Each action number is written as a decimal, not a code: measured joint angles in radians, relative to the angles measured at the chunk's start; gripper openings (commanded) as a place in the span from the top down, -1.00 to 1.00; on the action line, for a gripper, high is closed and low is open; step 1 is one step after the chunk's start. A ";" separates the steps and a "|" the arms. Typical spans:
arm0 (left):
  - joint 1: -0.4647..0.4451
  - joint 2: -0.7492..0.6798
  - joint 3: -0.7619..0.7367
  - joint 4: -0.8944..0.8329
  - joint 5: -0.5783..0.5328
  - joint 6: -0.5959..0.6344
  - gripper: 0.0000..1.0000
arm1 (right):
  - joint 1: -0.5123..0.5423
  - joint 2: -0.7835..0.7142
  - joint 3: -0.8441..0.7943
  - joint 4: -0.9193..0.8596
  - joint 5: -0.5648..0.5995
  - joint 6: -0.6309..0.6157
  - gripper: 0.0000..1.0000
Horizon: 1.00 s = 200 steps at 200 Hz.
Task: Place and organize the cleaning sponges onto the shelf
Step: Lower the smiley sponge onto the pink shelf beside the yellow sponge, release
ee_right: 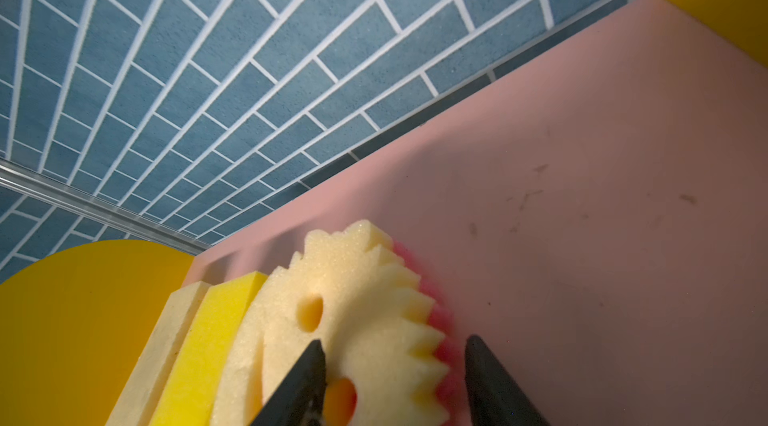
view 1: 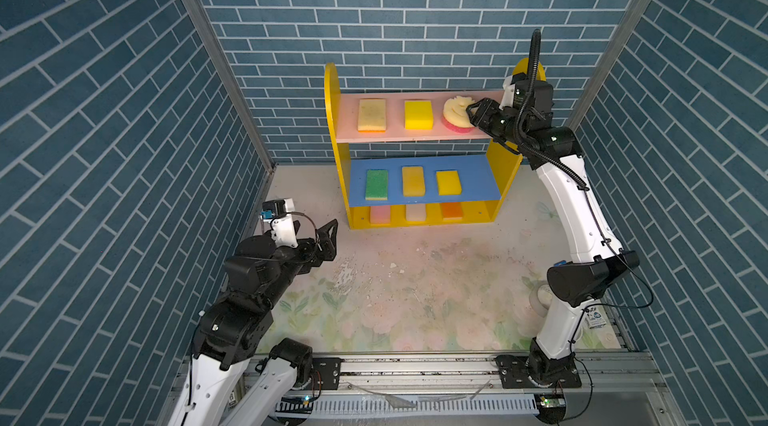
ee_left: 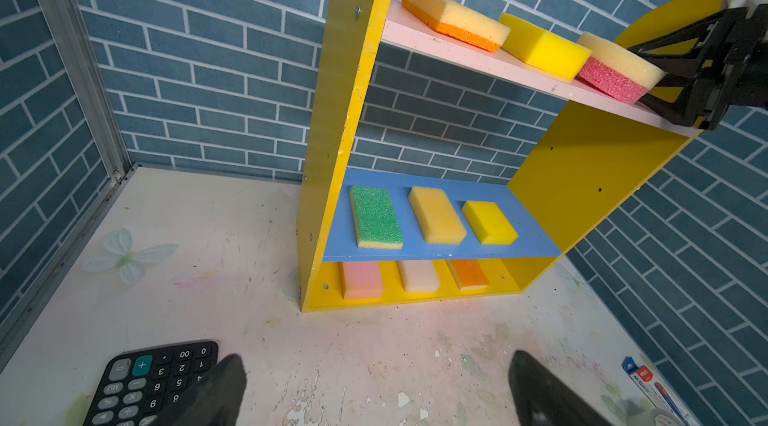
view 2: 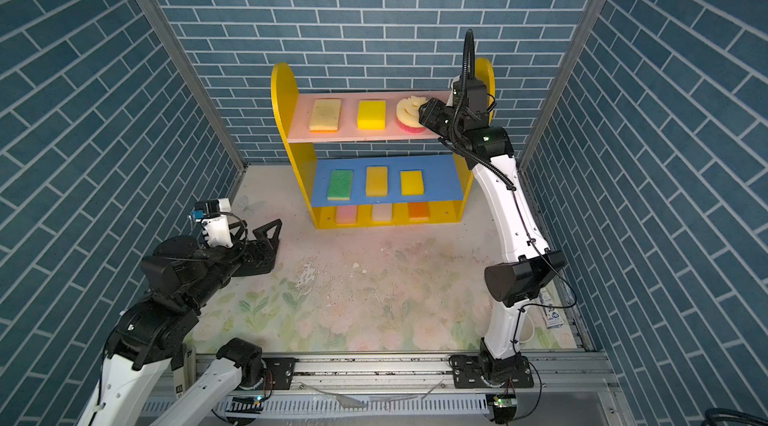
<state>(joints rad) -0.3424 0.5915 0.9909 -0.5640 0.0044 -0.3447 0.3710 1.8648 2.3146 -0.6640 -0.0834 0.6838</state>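
The right claw is spread around the round smiley sponge near the front edge of the pink top board. It could snag the sponge and drag it off.

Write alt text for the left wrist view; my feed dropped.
A three-level shelf holds nine sponges, three per level; at one end of the pink top board, the right end effector stands open around the edge of the round sponge. A black calculator lies on the table beside the open left end effector.
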 measured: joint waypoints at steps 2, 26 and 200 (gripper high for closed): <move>0.000 0.000 0.000 0.000 0.000 0.000 -0.99 | 0.000 0.000 0.000 -0.001 0.002 -0.001 -0.10; 0.000 0.000 0.000 0.000 0.000 -0.001 -0.99 | 0.000 0.000 0.003 -0.003 0.023 -0.011 -0.12; 0.000 -0.001 0.000 0.001 0.012 -0.007 -0.99 | 0.126 -0.044 0.105 -0.069 -0.008 -0.082 1.00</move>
<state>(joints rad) -0.3424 0.5903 0.9905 -0.5632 0.0166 -0.3515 0.4965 1.8206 2.4195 -0.7330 -0.0917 0.6018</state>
